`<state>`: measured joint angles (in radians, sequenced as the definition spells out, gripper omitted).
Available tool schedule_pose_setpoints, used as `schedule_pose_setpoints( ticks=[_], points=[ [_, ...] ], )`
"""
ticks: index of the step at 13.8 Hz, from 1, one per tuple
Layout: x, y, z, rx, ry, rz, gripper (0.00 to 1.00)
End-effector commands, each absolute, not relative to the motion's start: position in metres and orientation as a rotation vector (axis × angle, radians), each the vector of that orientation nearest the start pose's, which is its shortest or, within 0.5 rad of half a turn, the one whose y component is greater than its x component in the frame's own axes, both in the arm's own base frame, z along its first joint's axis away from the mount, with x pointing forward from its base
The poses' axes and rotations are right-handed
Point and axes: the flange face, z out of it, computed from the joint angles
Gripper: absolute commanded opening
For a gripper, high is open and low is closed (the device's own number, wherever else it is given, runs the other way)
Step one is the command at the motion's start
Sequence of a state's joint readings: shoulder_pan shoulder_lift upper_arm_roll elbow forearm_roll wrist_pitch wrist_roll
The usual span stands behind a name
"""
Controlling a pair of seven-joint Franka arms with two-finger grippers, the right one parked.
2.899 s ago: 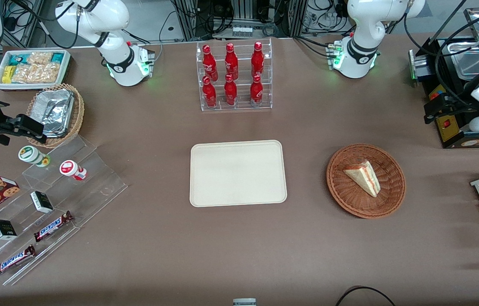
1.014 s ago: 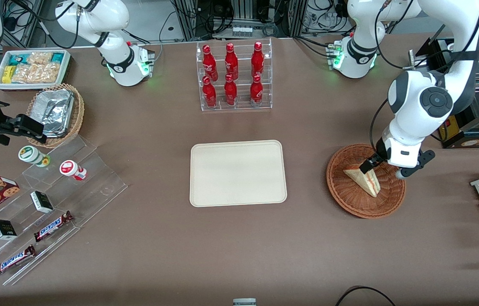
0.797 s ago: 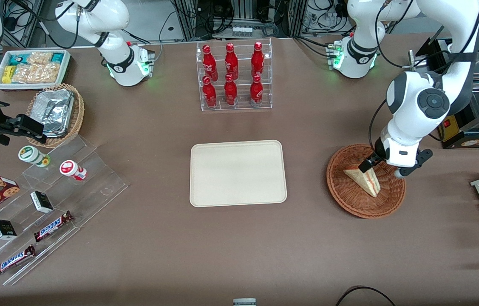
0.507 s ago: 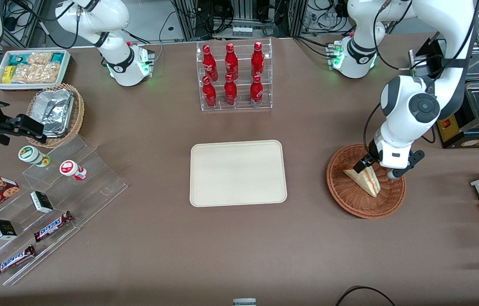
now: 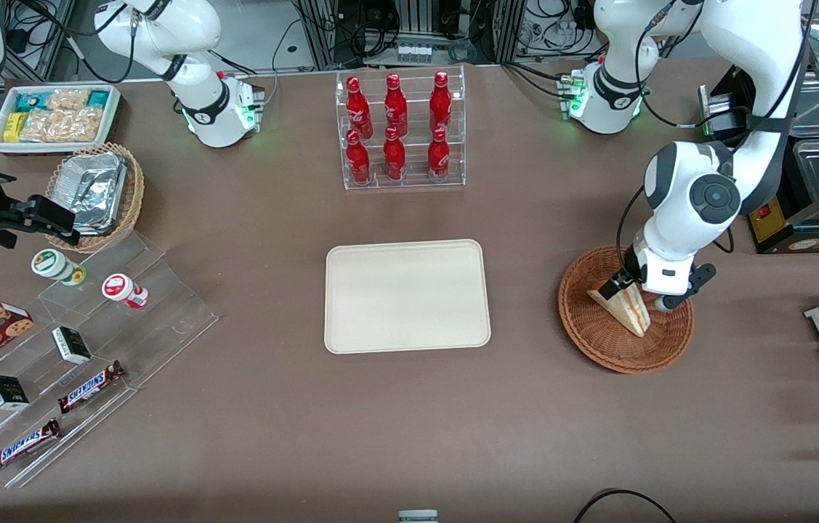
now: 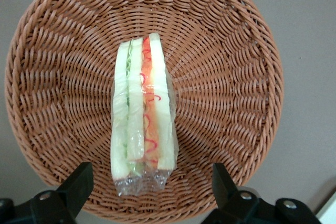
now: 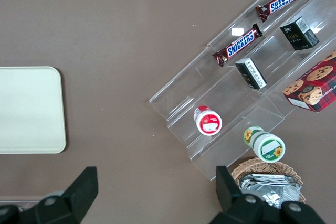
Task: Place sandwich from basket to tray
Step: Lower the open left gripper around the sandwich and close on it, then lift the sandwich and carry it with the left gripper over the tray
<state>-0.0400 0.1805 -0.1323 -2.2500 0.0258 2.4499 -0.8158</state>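
Risk is judged first from the front view: the gripper (image 5: 626, 289) hangs low over the basket (image 5: 602, 347), at the broad end of the sandwich (image 5: 627, 309), and a slip is possible if the jaws are closed on the slick wrap alone, or a crushing of the soft bread if too much force is used. The basket could also be dragged or tipped if its rim is caught on the way up, being light wicker. In this view the wedge is seen lying in the basket, its long axis slanted, with the narrow tip pointed toward the camera and the broad end tucked under the gripper; the tray (image 5: 407, 296) sits bare, well apart toward the table's middle. In the left wrist view the fingers (image 6: 79, 187) are seen spread wide, holding nothing, with the sandwich (image 6: 142, 114) centred between them in the basket (image 6: 226, 72). The filling edge is turned up toward the lens, and the long axis runs straight away from the gripper, so the jaws would close across the bread faces.
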Motion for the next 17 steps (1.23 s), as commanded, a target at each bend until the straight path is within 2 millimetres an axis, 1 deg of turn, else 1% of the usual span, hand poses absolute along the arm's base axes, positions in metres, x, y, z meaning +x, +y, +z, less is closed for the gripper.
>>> schedule_pose_setpoints(
  ticks=[1, 6, 7, 9, 10, 11, 13, 14, 16, 17],
  points=[
    [0.533, -0.088, 0.276, -2.998, -1.018, -0.048, 1.0],
    [0.534, -0.087, 0.258, -2.999, -1.023, -0.039, 1.0],
    [0.535, -0.087, 0.252, -2.999, -1.025, -0.033, 0.91],
    [0.535, -0.085, 0.248, -3.002, -1.024, -0.039, 0.46],
    [0.537, -0.077, 0.249, -2.993, -1.043, -0.046, 0.31],
    [0.539, -0.073, 0.249, -2.989, -1.049, -0.049, 0.23],
    [0.54, -0.072, 0.251, -2.99, -1.026, -0.063, 0.16],
    [0.541, -0.072, 0.254, -2.989, -0.996, -0.077, 0.14],
    [0.543, -0.073, 0.268, -2.994, -0.987, -0.109, 0.14],
    [0.543, -0.075, 0.278, -2.996, -0.984, -0.122, 0.14]
  ],
)
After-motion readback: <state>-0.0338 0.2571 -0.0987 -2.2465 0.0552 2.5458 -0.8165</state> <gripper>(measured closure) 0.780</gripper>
